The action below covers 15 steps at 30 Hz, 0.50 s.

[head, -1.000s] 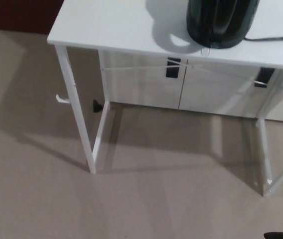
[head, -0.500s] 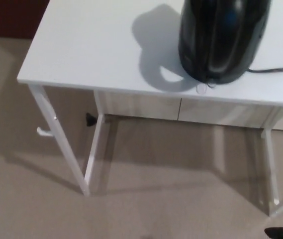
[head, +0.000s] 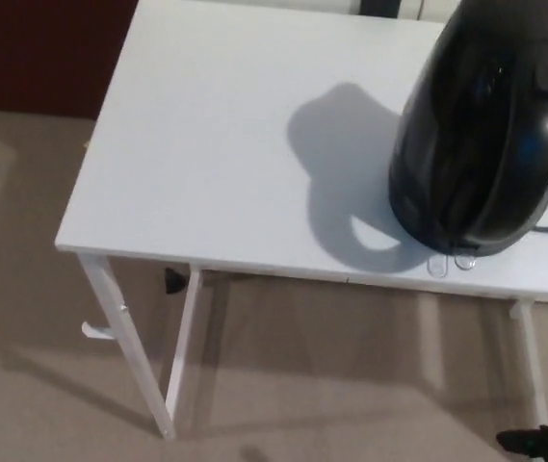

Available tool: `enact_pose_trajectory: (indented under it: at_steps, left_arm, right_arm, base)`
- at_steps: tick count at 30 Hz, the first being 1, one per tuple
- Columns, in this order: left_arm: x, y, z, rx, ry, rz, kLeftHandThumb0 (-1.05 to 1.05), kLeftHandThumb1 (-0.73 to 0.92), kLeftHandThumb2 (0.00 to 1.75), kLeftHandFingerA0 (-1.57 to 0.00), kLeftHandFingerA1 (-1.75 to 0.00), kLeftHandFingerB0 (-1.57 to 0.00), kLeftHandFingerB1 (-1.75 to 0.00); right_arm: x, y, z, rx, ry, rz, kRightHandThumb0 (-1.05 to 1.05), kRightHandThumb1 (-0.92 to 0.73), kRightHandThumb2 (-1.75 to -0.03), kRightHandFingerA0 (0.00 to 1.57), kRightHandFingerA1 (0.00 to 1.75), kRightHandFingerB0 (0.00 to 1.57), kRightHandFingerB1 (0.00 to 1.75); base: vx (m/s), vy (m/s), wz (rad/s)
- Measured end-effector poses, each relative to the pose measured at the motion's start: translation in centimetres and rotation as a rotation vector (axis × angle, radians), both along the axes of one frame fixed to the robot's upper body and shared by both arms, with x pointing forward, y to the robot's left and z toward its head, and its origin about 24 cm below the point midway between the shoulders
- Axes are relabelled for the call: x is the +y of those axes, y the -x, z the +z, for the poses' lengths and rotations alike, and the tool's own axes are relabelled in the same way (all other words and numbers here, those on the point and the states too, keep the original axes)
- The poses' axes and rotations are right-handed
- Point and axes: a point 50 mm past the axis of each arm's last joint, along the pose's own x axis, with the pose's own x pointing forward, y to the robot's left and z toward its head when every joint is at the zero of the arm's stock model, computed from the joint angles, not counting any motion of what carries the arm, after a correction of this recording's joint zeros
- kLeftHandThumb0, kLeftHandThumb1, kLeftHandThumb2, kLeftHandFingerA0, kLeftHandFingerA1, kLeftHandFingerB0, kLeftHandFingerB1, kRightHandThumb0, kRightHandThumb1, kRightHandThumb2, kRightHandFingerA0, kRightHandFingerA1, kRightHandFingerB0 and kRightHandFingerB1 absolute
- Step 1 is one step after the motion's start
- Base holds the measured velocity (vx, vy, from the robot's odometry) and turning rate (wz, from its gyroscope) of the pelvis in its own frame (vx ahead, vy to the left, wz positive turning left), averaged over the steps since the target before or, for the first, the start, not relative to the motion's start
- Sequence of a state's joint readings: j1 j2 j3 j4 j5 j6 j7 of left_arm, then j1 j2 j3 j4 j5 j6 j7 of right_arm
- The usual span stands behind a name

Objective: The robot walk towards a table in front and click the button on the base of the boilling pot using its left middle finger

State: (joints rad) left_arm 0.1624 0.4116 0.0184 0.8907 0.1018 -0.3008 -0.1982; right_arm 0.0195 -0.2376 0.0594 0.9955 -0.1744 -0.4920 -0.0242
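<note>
Where table (head: 216, 144) lies bare, boiling pot (head: 481, 135) near front edge; fingers' state unclear

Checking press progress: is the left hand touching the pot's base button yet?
Apart. The head view shows the boiling pot alone on the white table, base tabs uncovered; no left hand in frame.

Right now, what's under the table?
Under the white table: beige carpet, white legs, a small black knob and a white hook near the left legs. The tabletop covers whatever lies further back beneath it.
</note>
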Motion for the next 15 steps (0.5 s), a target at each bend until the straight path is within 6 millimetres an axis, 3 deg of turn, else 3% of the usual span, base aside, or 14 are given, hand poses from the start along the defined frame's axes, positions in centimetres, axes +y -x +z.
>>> enact_pose_trajectory:
  at_steps: [2,4,5,8,9,10,11,12,15]
  left_arm:
    - [-0.02,-0.06,-0.04,-0.002,-0.005,0.000,-0.44,0.39,0.67,-0.56,-0.50,-0.37,-0.43]
    - [-0.05,-0.39,0.04,-0.009,-0.008,-0.004,-0.42,0.40,0.68,-0.53,-0.50,-0.35,-0.43]
    - [-0.09,-0.56,0.12,-0.017,-0.009,-0.008,-0.42,0.41,0.66,-0.54,-0.49,-0.35,-0.41]
    - [-0.33,-0.74,0.19,-0.028,-0.005,-0.017,-0.42,0.41,0.66,-0.54,-0.49,-0.35,-0.41]
    - [-0.35,-0.78,0.22,-0.031,-0.005,-0.019,-0.42,0.40,0.66,-0.56,-0.50,-0.36,-0.42]
    - [-0.37,-0.80,0.24,-0.032,-0.005,-0.020,-0.41,0.41,0.66,-0.56,-0.50,-0.35,-0.42]
    - [-0.37,-0.88,0.27,-0.035,-0.005,-0.021,-0.41,0.41,0.66,-0.56,-0.50,-0.35,-0.42]
    - [-0.38,-0.86,0.26,-0.034,-0.005,-0.021,-0.41,0.41,0.66,-0.56,-0.50,-0.35,-0.42]
    - [-0.36,-0.94,0.28,-0.036,-0.005,-0.020,-0.41,0.40,0.66,-0.56,-0.49,-0.34,-0.41]
  right_arm:
    - [0.07,-0.46,0.15,-0.009,0.000,0.003,-0.49,-0.43,-0.57,0.77,0.45,0.61,0.41]
    - [-0.10,-0.81,0.38,-0.019,0.006,0.004,-0.44,-0.46,-0.54,0.77,0.42,0.63,0.39]
    - [-0.21,-0.76,0.37,-0.016,0.008,0.001,-0.50,-0.39,-0.72,0.70,0.54,0.57,0.50]
    - [-0.35,-0.67,0.36,-0.013,0.009,-0.003,-0.50,-0.39,-0.72,0.70,0.54,0.57,0.50]
    - [-0.35,-0.65,0.34,-0.011,0.009,-0.003,-0.44,-0.47,-0.54,0.77,0.42,0.62,0.39]
    - [-0.35,-0.66,0.35,-0.011,0.009,-0.003,-0.49,-0.39,-0.72,0.70,0.54,0.57,0.51]
    - [-0.34,-0.74,0.37,-0.012,0.008,-0.002,-0.49,-0.39,-0.72,0.70,0.54,0.57,0.51]
    - [-0.33,-0.82,0.40,-0.012,0.007,-0.002,-0.44,-0.47,-0.55,0.77,0.42,0.62,0.39]
    - [-0.23,-1.14,0.48,-0.014,0.004,0.002,-0.50,-0.43,-0.58,0.77,0.45,0.62,0.41]
  base:
    - [0.12,-0.169,-0.54]
    - [0.10,-0.152,0.30]
    - [0.10,-0.149,-0.11]
    - [0.03,-0.045,-0.02]
    - [0.00,0.000,0.00]
    - [0.00,0.000,0.00]
    - [0.03,0.069,-0.09]
    - [0.00,0.110,0.00]
    - [-0.02,0.187,0.02]
